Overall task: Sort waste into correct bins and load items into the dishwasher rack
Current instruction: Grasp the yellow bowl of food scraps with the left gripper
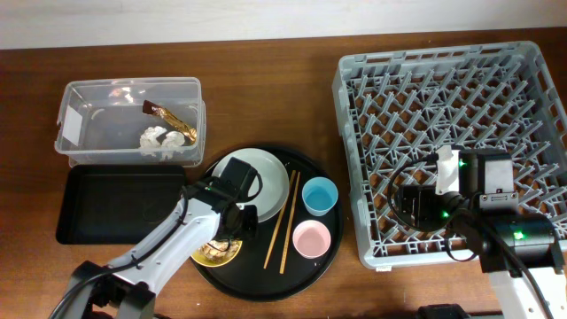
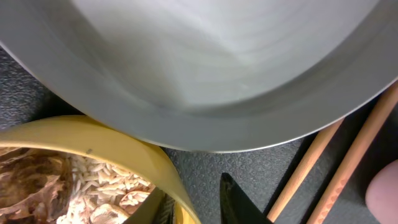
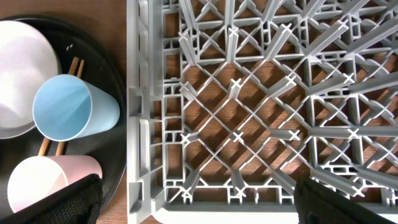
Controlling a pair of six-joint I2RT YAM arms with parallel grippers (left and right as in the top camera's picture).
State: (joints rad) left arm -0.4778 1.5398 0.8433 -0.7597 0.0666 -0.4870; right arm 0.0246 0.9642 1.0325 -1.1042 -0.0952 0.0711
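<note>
The yellow bowl (image 1: 219, 254) holds beige food scraps (image 2: 74, 186) and sits on the round black tray beside the grey plate (image 1: 270, 173). My left gripper (image 1: 232, 232) is closing and straddles the bowl's rim (image 2: 93, 140), one finger inside and one outside (image 2: 189, 202). The chopsticks (image 1: 285, 221), blue cup (image 1: 319, 196) and pink cup (image 1: 311, 238) lie to its right. Tissue wads (image 1: 159, 142) and the wrapper (image 1: 173, 120) are in the clear box (image 1: 66, 115). My right gripper (image 1: 416, 204) hangs open and empty over the rack's (image 1: 347, 159) front left corner (image 3: 199, 205).
The shallow black tray (image 1: 120, 204) lies in front of the clear box, left of the round black tray (image 1: 257, 275). The right wrist view shows the blue cup (image 3: 71, 112), pink cup (image 3: 43, 180) and plate (image 3: 18, 74) left of the rack wall (image 3: 140, 124).
</note>
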